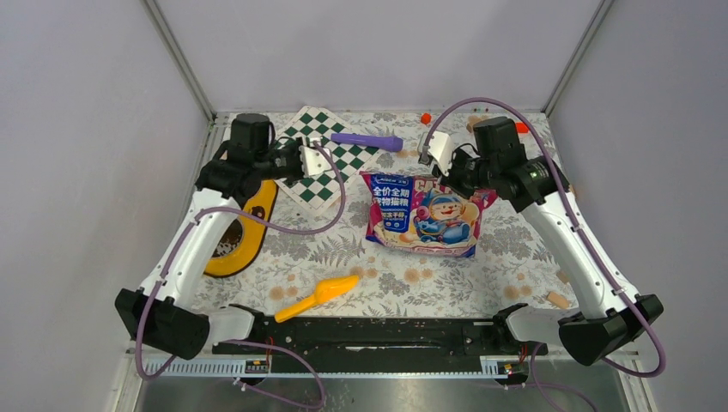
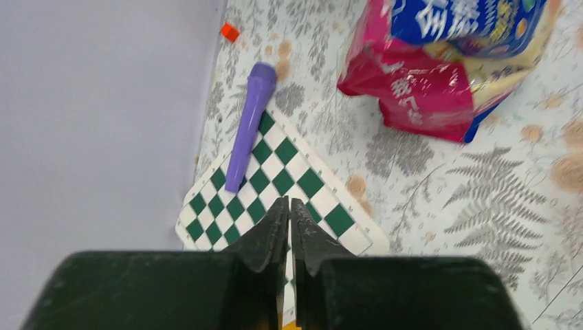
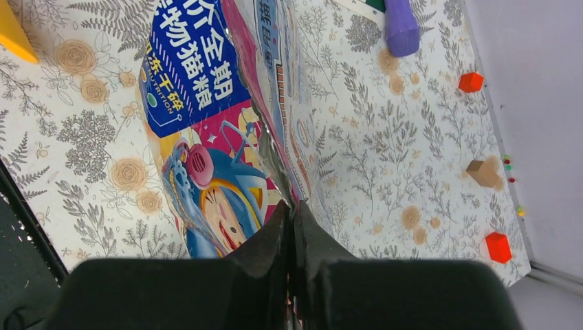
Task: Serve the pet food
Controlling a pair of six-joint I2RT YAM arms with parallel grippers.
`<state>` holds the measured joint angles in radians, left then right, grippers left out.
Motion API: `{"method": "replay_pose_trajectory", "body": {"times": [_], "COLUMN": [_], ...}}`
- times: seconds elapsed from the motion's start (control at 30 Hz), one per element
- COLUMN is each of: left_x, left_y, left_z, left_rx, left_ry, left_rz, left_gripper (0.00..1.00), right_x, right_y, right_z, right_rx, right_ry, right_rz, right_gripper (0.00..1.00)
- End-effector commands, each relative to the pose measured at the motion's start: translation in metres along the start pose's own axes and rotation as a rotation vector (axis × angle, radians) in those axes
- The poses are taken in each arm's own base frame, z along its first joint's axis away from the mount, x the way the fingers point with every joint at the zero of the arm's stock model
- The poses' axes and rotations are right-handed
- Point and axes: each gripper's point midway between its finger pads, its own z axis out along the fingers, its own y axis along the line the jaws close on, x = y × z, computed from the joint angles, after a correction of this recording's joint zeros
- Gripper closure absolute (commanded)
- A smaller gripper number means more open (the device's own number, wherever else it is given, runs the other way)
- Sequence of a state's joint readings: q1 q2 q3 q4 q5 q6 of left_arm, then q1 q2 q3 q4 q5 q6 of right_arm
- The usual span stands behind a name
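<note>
The pet food bag (image 1: 425, 215) is a glossy, crinkly pink-and-blue pillow pack sitting mid-table on the floral cloth (image 1: 515, 249). The right gripper (image 3: 292, 210) is pinched tight on its top seam. The left gripper (image 2: 289, 203) is closed on nothing, over a checkered board (image 2: 275, 172) with a smooth purple cylinder (image 2: 249, 117) on it. An orange plastic scoop (image 1: 318, 298) lies up front, and a yellow feeder (image 1: 225, 264) sits under the left arm.
</note>
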<state>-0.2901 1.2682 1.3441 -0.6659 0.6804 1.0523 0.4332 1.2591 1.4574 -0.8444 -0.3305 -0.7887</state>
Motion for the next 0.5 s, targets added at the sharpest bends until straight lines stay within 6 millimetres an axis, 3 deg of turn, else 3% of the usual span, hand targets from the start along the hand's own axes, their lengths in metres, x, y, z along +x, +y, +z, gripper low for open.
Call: {"method": "replay_pose_trajectory", "body": {"times": [0.0,0.1,0.2,0.47], "left_x": [-0.055,-0.078,-0.099,-0.144], "left_y": [0.014,0.017,0.015,-0.027], "left_z": [0.002,0.016,0.030,0.083], "left_rx": [-0.074,-0.111,-0.110,0.110], "left_ry": [-0.125,-0.192,-0.275,-0.421], "left_rz": [0.064,0.103,0.110,0.101], "left_gripper": [0.86,0.61,0.46,0.38], "right_x": [-0.018,-0.026,-0.028,-0.020], "right_y": [-0.016,-0.015,-0.015,-0.005], "right_z": [-0.021,-0.018,-0.019,-0.010], "right_rx": [0.091,0.087,0.088,0.046], "right_ry": [-0.012,-0.042,-0.055,-0.042], "right_rz": [-0.026,-0.015,-0.004,0.033], "right_gripper": [0.99,0.82,0.70,0.58]}}
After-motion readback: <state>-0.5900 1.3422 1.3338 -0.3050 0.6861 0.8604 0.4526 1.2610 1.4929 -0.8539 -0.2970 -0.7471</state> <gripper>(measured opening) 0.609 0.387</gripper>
